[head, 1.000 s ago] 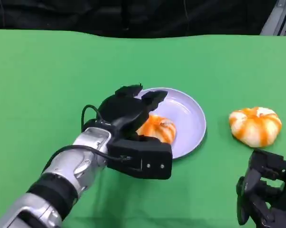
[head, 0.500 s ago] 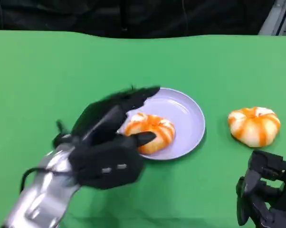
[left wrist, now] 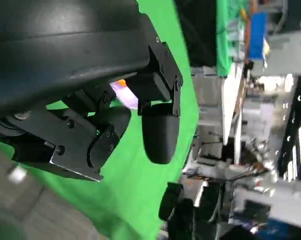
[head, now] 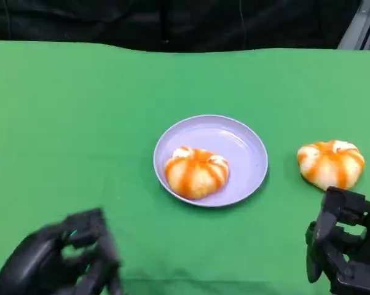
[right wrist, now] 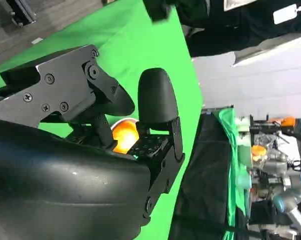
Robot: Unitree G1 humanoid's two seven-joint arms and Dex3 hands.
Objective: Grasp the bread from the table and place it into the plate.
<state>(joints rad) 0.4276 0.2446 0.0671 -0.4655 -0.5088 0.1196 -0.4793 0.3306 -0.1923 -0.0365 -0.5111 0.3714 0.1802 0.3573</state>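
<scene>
Head view: bread (head: 196,171) sits in the plate (head: 241,147), lower-left part of the dish, just below frame centre. Round domed bun, pale cream with orange-brown glaze stripes running out from the top centre. No clear long axis, roughly circular, top facing up, nothing to say on heading. Plate is lavender, round, flat on the green table (head: 80,123). Second bun (head: 330,163) of the same look lies on the table at right, well apart from the plate.
Left hand (head: 59,258) at lower left, blurred, fingers curled, nothing in it. Right hand (head: 345,246) at lower right, just below the second bun, not touching it; cannot tell how its fingers are set.

Left wrist view: left hand (left wrist: 115,115) shell and fingers over green cloth, holding nothing, fingers close together. A sliver of lavender and orange shows between them.

Right wrist view: right hand (right wrist: 110,125) fingers apart with a gap, empty. Orange bun (right wrist: 121,135) seen through the gap.
</scene>
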